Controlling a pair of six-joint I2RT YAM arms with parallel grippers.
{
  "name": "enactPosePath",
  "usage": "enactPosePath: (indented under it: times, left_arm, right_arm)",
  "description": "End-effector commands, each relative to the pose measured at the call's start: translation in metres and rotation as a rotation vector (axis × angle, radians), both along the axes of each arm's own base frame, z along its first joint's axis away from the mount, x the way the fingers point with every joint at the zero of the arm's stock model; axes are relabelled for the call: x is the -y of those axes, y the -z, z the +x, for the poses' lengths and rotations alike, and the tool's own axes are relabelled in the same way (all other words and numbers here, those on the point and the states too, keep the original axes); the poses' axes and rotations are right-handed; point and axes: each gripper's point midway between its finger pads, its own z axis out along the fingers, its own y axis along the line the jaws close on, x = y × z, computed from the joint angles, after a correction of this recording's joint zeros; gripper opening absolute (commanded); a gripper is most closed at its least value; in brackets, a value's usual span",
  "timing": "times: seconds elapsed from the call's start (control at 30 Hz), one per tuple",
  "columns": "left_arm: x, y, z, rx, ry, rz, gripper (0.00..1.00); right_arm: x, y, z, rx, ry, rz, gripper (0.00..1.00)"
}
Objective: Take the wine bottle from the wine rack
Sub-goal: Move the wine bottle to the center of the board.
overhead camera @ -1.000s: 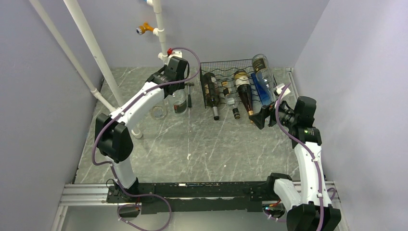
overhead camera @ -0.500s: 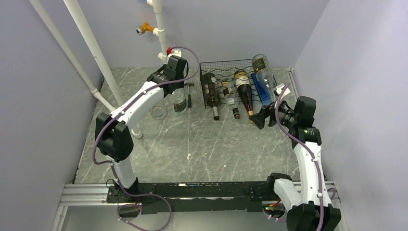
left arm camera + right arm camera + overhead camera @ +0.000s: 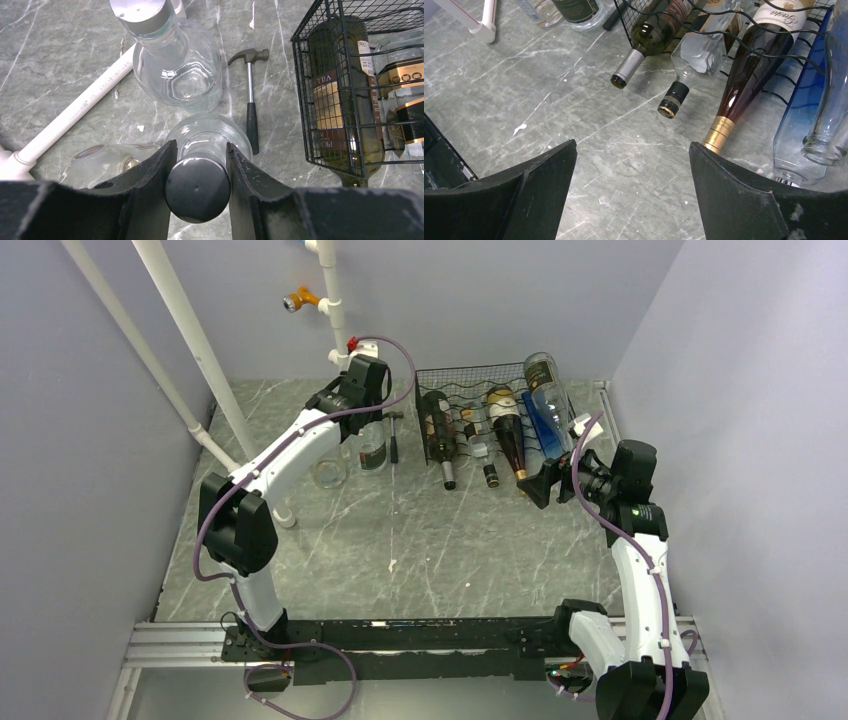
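My left end effector [image 3: 199,162] is clamped on the smooth, round black cap [image 3: 197,192] of a bulbous clear glass bottle [image 3: 212,132] standing on the marbled grey bench [image 3: 60,60]. My right end effector [image 3: 631,160] is spread wide. One finger is just beside the gold-foiled neck of the slender amber wine bottle [image 3: 744,85], which lies in the black wire wine rack [image 3: 470,375].

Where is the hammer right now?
Top view: the hammer lies on the table, between the wine rack on its right and the black-capped bottle on its left.
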Motion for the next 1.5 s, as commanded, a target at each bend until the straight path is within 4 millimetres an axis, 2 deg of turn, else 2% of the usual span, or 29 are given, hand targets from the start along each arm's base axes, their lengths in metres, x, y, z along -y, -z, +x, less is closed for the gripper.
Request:
enactPosePath:
  times: [0.0,0.27,0.73,1.0,1.1,1.27,1.47]
  left_arm:
    - [-0.002,-0.067,0.017,0.211,-0.039,-0.082,0.12]
    - [-0.005,-0.062,0.010,0.197,-0.049,-0.081,0.45]
    - [-0.005,-0.073,-0.003,0.198,-0.022,-0.121,0.57]
    - [-0.004,-0.088,-0.014,0.208,0.017,-0.135,0.71]
    - [0.004,-0.097,-0.021,0.221,0.096,-0.151,0.78]
    - [0.022,-0.113,-0.039,0.268,0.283,-0.168,0.98]
    - [0.047,-0.124,-0.063,0.260,0.490,-0.210,0.99]
  right_arm:
    - [0.003,-0.007,0.006,0.052,0.003,-0.021,0.86]
    - [0.004,-0.007,0.006,0.052,0.008,-0.023,0.86]
    - [0.005,-0.006,0.007,0.053,0.014,-0.030,0.86]
    - [0.006,-0.005,0.008,0.052,0.016,-0.035,0.86]
    - [0.006,-0.004,0.008,0.050,0.016,-0.037,0.86]
    - [0.006,-0.003,0.007,0.050,0.010,-0.041,0.87]
    - [0.006,-0.003,0.007,0.052,0.006,-0.047,0.88]
